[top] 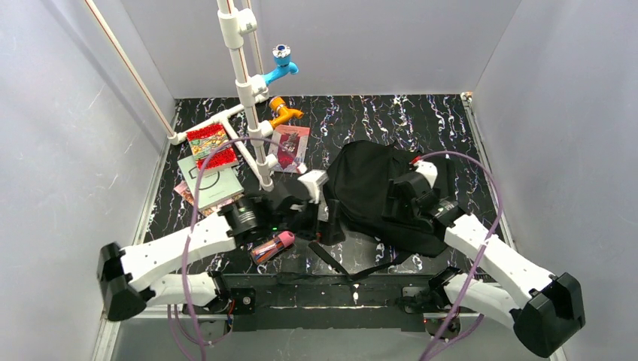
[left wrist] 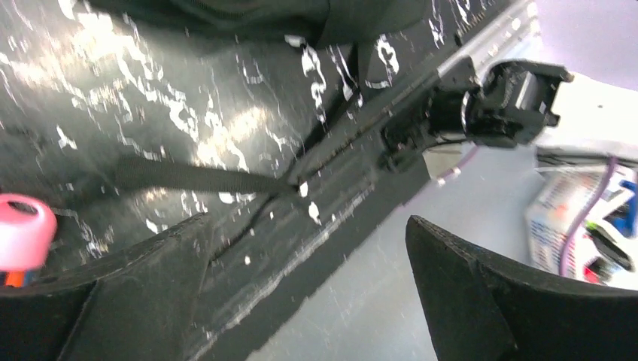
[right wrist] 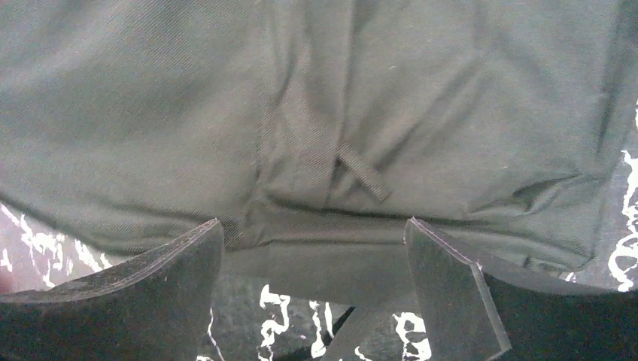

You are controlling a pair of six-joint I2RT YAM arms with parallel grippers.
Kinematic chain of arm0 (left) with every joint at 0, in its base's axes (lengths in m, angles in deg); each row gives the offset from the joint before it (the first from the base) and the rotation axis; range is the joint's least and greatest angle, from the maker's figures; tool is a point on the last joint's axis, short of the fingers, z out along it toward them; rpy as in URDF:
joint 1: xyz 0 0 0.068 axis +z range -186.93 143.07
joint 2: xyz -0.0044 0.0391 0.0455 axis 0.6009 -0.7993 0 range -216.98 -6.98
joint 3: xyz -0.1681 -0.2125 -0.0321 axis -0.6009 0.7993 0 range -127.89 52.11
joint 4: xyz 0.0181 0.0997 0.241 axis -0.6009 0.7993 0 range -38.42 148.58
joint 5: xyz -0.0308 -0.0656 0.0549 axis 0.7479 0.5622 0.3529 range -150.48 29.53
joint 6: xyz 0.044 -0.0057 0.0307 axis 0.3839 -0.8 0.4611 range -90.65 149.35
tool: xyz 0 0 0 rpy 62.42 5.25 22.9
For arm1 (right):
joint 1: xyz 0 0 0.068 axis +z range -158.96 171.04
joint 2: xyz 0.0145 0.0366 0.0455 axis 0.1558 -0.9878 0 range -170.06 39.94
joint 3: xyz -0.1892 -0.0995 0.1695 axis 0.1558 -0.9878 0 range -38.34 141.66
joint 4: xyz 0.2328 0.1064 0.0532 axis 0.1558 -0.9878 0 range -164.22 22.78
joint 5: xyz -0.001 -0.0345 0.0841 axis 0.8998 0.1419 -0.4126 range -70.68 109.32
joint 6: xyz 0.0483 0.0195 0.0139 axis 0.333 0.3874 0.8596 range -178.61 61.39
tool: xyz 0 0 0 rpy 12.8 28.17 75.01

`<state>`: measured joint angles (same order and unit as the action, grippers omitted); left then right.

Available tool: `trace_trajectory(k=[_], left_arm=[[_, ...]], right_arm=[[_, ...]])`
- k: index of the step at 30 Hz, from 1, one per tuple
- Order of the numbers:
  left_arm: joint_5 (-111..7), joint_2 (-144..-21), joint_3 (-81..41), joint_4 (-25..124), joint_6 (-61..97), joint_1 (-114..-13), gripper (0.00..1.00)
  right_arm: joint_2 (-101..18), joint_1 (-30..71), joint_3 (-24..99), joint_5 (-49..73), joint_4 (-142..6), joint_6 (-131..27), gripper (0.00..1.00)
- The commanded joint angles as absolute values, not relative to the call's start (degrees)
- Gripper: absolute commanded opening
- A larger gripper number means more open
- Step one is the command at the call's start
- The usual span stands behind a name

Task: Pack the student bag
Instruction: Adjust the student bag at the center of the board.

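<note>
I am finding the student bag lying flat on the marbled table, right of the white pipe stand and well apart from it. I am seeing the right gripper hanging just over the bag's black fabric w/ jaws spread wide and nothing between them; a small fabric tab is sitting just beyond the fingertips. The left gripper is likewise released and empty, hovering beside the bag's left edge, above a loose strap trailing toward the table's near edge. A pink-capped item is lying near that gripper; books are resting beside the stand base. Judgement: bag appears not yet opened, so packing is barely underway, and the step in hand is prob. getting a hold on the bag to open it. To do it well, I am recommending the right gripper pinch the tab or a seam rather than flat cloth, which could slip, while the left steadies the bag's edge and avoids snagging the strap.
</note>
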<state>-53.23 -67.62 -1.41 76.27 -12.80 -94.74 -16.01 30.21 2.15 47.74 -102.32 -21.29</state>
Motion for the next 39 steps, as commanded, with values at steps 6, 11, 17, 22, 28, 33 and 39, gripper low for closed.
trace_trajectory(k=[6,11,17,22,28,33,39], left_arm=[[-86.06,-84.86,-17.70,79.31,-4.89,-99.82,0.99],[-84.17,-94.85,-24.10,79.79,-2.69,-94.22,0.93],[-79.36,-104.06,-28.28,77.96,-0.97,-88.44,0.90],[-75.34,-109.38,-30.10,76.11,-0.49,-85.21,0.79],[-71.19,-115.85,-33.86,76.15,0.19,-84.43,0.56],[-67.63,-116.98,-31.72,74.12,-1.71,-84.23,0.13],[-65.21,-111.71,-21.89,70.59,-7.13,-87.00,0.00]], right_arm=[[-21.55,14.86,6.14,34.68,-96.88,-32.38,0.90],[-25.17,14.70,6.95,38.78,-95.49,-33.25,0.87],[-27.50,13.72,5.84,35.64,-89.67,-34.21,0.80],[-31.23,13.18,5.72,33.27,-87.24,-36.86,0.57],[-34.84,13.18,5.53,34.09,-84.85,-38.76,0.55],[-38.52,13.18,5.78,33.54,-81.02,-40.22,0.51],[-44.51,13.18,6.83,34.99,-77.11,-42.90,0.37]])
